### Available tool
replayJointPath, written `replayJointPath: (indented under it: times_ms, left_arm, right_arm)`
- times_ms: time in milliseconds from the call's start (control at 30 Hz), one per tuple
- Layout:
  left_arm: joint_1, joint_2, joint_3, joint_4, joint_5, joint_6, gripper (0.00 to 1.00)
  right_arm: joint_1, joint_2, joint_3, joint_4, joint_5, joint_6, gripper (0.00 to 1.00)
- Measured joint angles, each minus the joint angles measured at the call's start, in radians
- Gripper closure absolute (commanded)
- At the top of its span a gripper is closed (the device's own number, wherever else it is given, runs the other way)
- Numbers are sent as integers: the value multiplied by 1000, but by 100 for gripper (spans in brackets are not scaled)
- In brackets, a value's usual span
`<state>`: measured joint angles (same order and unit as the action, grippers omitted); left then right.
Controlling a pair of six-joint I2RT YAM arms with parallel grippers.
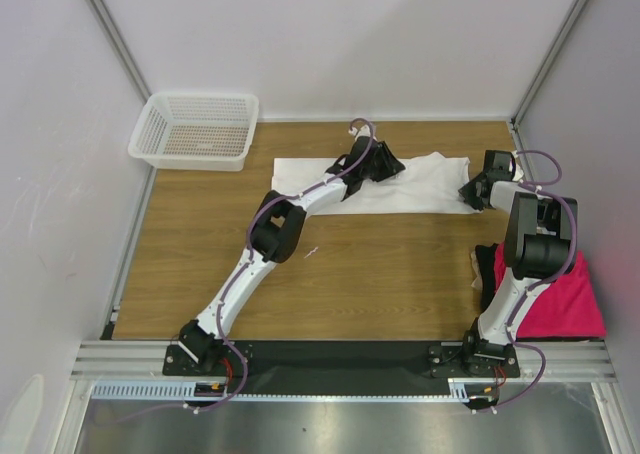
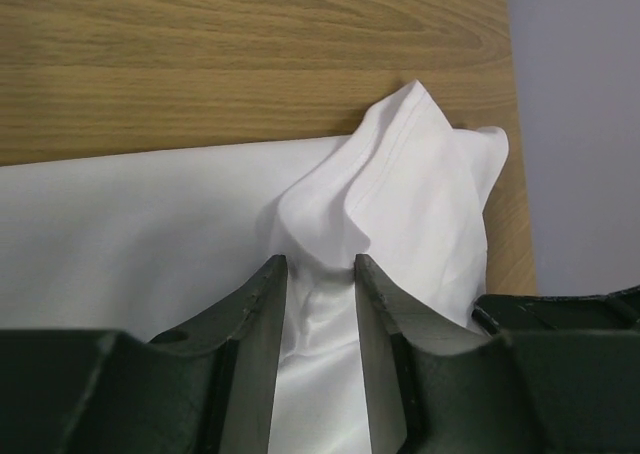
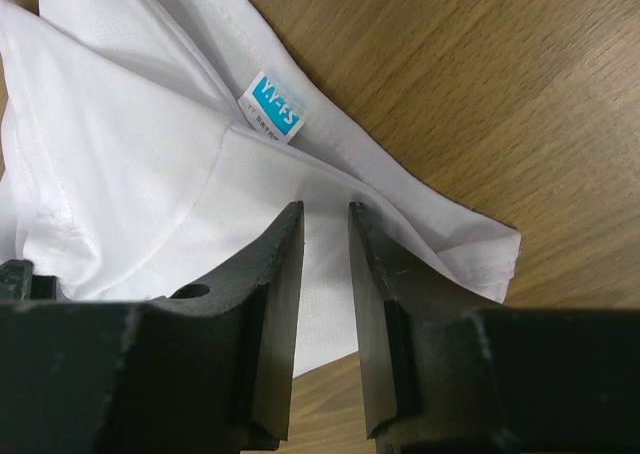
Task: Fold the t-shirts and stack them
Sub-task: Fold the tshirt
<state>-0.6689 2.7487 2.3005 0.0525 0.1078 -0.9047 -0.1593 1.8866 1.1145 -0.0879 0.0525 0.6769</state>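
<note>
Large plain white cloth t-shirt [image 1: 430,184] lies partly folded on the wooden table [image 1: 380,274]. The left hand [image 2: 320,264] pinches it; whether the right hand [image 3: 326,214] grips is unclear. A magenta-pink shirt [image 1: 560,299] and a black shirt [image 1: 487,274] seem unfolded.

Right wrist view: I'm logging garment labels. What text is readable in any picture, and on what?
"VA-FS", roughly, middle letter unclear: on the blue-white tag of the white t-shirt.
Small print under it: too small to read.
Top and left wrist views: no text visible.
</note>
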Motion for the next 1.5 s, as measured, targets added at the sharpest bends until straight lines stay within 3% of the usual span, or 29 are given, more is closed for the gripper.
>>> replayJointPath:
  times_ms: [133,233,533,633,800,1000,1033,1133,1300,1367,1500]
  left_arm:
    - [8,16,8,0,6,-25,66]
    - [11,20,20,-4,8,-39,78]
    - [17,20,21,-13,-9,-39,97]
    - [19,20,21,-13,-16,-39,97]
    - [23,20,21,-12,-22,-39,84]
    - [34,19,20,-10,-9,-1,48]
    - [37,14,20,-10,-6,16,37]
    - [44,-24,16,-35,-1,87,24]
    - [66,-167,-32,-126,1,262,17]
    - [77,-261,-69,-183,1,356,15]
    - [103,-487,-191,-278,-6,535,14]
  right_arm:
    - [0,0,0,0,0,0,70]
    - [0,0,0,0,0,0,70]
    - [0,0,0,-2,2,-1,71]
    - [0,0,0,-2,3,-1,71]
    - [0,0,0,-3,3,-1,71]
    - [0,0,0,-3,2,-4,70]
    - [0,-2,0,-4,0,-8,69]
    - [0,-14,1,-25,-2,-24,65]
    - [8,-48,53,-92,-16,-64,50]
    - [16,-62,106,-119,-23,-79,37]
    - [40,-98,186,-139,-34,-94,26]
